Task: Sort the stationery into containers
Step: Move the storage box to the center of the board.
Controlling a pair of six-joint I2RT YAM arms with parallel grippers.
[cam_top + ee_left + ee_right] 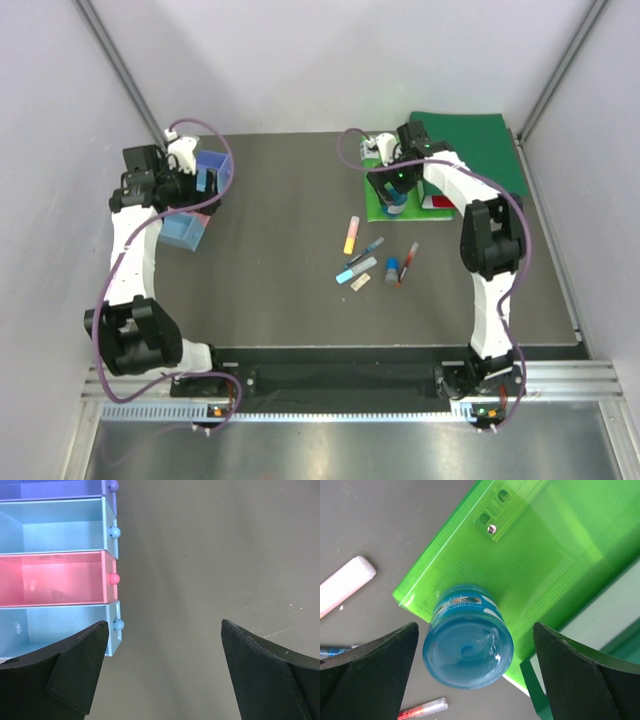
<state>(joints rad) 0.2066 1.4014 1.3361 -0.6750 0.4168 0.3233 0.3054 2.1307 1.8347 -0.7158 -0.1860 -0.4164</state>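
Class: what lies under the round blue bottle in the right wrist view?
The blue bottle stands on the bright green folder, near its edge; the spot directly beneath is covered.

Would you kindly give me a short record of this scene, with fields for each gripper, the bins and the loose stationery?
left gripper: open, above the table beside the bins
right gripper: open, fingers either side of the blue bottle, not touching it
blue bottle: upright on the green folder
bins: purple, light blue, pink, blue in a row; nothing seen inside
loose stationery: highlighter, light-blue marker, red pen, tan eraser, mid-table
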